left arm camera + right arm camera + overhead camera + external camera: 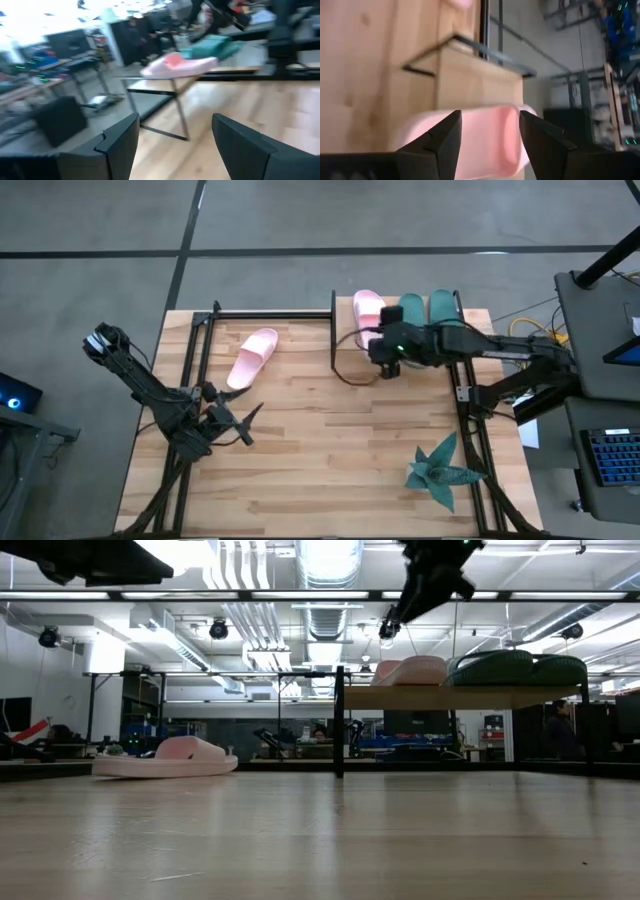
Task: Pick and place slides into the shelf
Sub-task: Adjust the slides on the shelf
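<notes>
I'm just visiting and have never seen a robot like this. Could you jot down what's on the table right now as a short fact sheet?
On the shelf: one pink slide, two green slides
On the table: second pink slide, teal star-shaped plant
Right gripper: open, above the shelved pink slide
Left gripper: open, empty, waiting raised on the left
Slides left to place: one

Three slides [410, 311] on shelf [460, 696]; fourth pink slide [252, 358] flat on tabletop.
</notes>
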Robot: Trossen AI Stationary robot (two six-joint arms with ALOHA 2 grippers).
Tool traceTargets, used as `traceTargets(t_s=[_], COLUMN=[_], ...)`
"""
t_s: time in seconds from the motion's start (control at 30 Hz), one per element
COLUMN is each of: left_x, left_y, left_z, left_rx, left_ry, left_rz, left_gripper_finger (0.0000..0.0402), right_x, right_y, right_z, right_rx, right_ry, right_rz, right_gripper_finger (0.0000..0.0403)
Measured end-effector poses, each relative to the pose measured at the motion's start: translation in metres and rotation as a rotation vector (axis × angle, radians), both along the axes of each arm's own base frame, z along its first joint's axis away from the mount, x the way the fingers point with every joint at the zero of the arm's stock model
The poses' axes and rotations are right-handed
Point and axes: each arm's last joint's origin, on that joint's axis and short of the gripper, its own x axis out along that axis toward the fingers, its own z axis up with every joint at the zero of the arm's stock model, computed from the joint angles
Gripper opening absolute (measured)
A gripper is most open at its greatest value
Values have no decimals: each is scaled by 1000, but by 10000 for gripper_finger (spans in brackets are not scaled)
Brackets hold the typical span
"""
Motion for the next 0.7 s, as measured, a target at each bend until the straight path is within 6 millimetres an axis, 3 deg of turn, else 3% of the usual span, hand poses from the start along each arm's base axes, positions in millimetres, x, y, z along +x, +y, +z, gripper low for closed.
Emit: traceTargets(t_s=[0.4, 0.7], left_x=[1, 1], left_y=[-1, -1], left_z=[-3, -3], left_rx=[35, 35], left_ry=[1, 1], left_rz=[69, 70], left_gripper_finger=[235, 235], right_x=[37, 48], right_y=[-81, -101], right_z=[-18, -27], right_rx=[-62, -19], right_ry=[214, 343], right_rz=[-169, -206], right_gripper_finger=[189, 173])
